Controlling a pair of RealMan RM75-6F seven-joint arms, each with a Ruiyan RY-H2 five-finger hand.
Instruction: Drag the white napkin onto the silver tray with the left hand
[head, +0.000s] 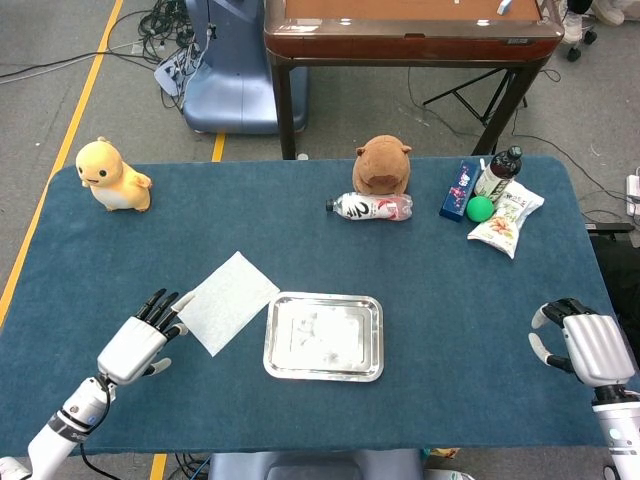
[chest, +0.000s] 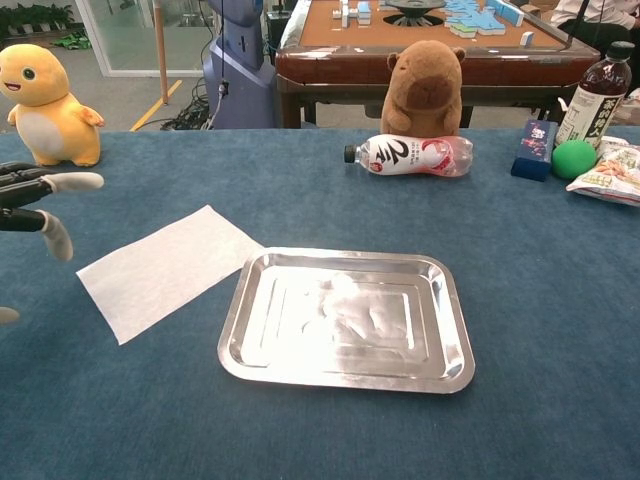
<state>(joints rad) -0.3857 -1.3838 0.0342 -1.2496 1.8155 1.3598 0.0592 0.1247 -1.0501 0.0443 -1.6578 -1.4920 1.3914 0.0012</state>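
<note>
The white napkin (head: 226, 301) (chest: 167, 268) lies flat on the blue table, just left of the silver tray (head: 323, 336) (chest: 346, 318), which holds nothing. My left hand (head: 142, 339) (chest: 38, 200) hovers at the napkin's left corner with its fingers spread, holding nothing; whether a fingertip touches the napkin I cannot tell. My right hand (head: 583, 343) hovers near the table's right front corner, fingers curled in loosely, holding nothing. It does not show in the chest view.
A yellow plush (head: 110, 175) sits at the back left. A brown capybara plush (head: 382, 165), a lying bottle (head: 370, 207), a blue box (head: 459, 189), a green ball (head: 480, 208), a dark bottle (head: 498, 173) and a snack bag (head: 506, 219) line the back right.
</note>
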